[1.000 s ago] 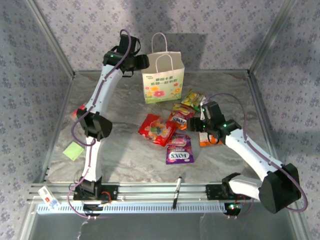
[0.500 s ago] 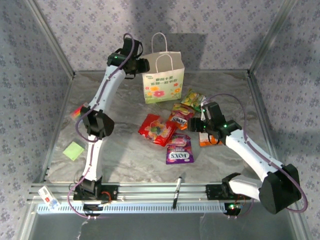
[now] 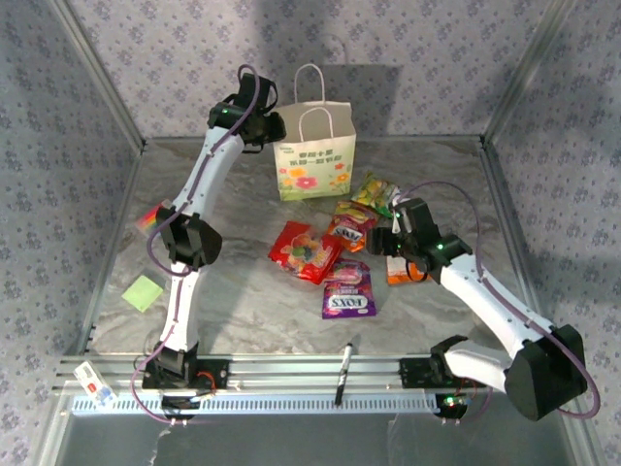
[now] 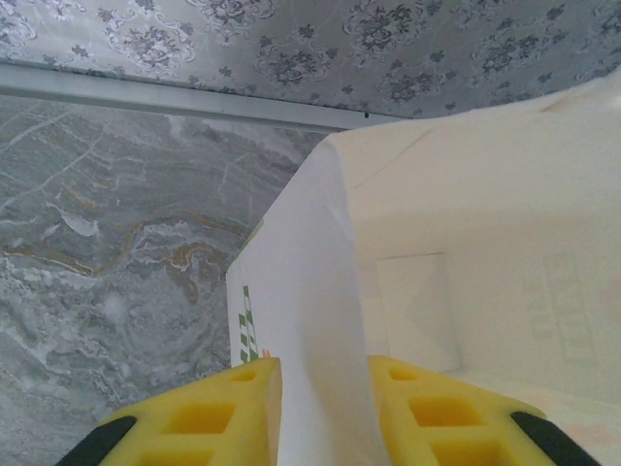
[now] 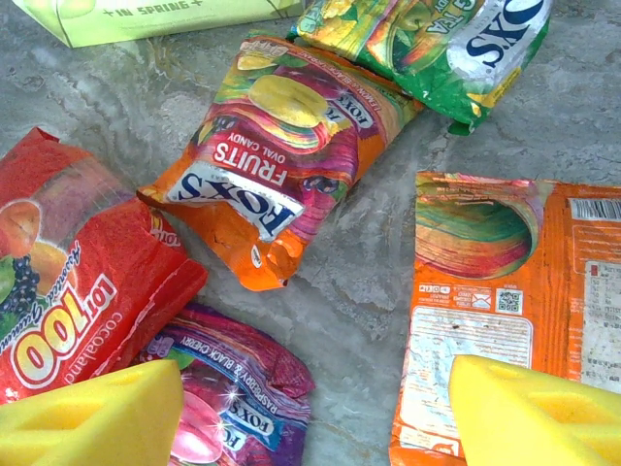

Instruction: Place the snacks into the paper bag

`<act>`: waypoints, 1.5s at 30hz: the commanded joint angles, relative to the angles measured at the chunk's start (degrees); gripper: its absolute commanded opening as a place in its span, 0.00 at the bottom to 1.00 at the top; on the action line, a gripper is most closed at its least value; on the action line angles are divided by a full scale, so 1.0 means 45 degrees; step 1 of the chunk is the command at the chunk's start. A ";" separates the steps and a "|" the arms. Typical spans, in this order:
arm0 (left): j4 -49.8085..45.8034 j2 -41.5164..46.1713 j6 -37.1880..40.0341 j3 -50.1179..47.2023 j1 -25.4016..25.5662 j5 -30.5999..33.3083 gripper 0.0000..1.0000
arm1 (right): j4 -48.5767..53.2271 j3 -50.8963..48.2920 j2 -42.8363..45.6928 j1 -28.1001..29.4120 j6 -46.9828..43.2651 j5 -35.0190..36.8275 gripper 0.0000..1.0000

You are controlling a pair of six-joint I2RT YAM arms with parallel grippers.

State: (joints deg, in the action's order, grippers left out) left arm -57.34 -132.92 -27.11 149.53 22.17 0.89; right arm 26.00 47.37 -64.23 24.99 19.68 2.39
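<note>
The cream paper bag (image 3: 315, 165) stands upright at the back of the table. My left gripper (image 3: 275, 129) is at its top left edge. In the left wrist view its fingers (image 4: 243, 413) stand narrowly apart on either side of the paper bag's (image 4: 310, 311) side wall, one inside and one outside. Several snacks lie in front of the bag: red (image 3: 304, 250), orange-pink (image 3: 349, 226), yellow-green (image 3: 374, 192), purple (image 3: 347, 289) and orange (image 3: 403, 272). My right gripper (image 3: 388, 243) hangs open low over them, spanning bare table between the purple packet (image 5: 233, 398) and the orange packet (image 5: 505, 291).
A black pen (image 3: 343, 374) lies at the near rail. A green note (image 3: 143, 292) and a rainbow-striped item (image 3: 150, 218) lie at the left. Metal frame posts and patterned walls close in the table.
My left gripper has stayed at the bag's left edge and its jaws have narrowed around the wall. The right gripper has shifted slightly over the packets.
</note>
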 commanded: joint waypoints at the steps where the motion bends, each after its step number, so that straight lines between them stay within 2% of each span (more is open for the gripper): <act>1: -0.0439 0.0232 -0.0049 0.0432 0.0033 -0.0007 0.26 | 0.0293 -0.0119 0.0191 -0.0066 -0.0165 0.0194 0.75; 6: -0.0739 0.0521 0.0107 0.0394 -0.0024 0.0450 0.10 | 0.0291 -0.0141 0.0230 -0.0058 -0.0177 0.0176 0.75; 8: -0.0843 0.0683 0.0129 0.0347 -0.0092 0.0612 0.07 | 0.0252 -0.0137 0.0249 -0.0066 -0.0175 0.0165 0.75; 19: -0.1674 0.2202 0.0532 -0.0276 -0.0653 0.1483 0.05 | -0.0072 -0.0296 0.0215 -0.0035 -0.0106 -0.0202 0.75; 34: -0.1382 0.6817 0.1152 -0.5307 -0.1562 0.1227 0.07 | -0.0487 0.0079 -0.0258 0.0530 0.0099 -0.0371 0.75; 45: -0.1655 1.0182 0.1457 -0.8315 -0.1607 0.1578 0.07 | -0.0301 0.0303 -0.0181 0.1312 0.0190 0.0036 0.75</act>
State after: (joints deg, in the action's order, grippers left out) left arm -63.59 -90.59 -21.61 113.91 15.38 6.96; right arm 24.03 46.54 -65.04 30.22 19.77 1.37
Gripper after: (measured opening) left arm 0.066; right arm 0.751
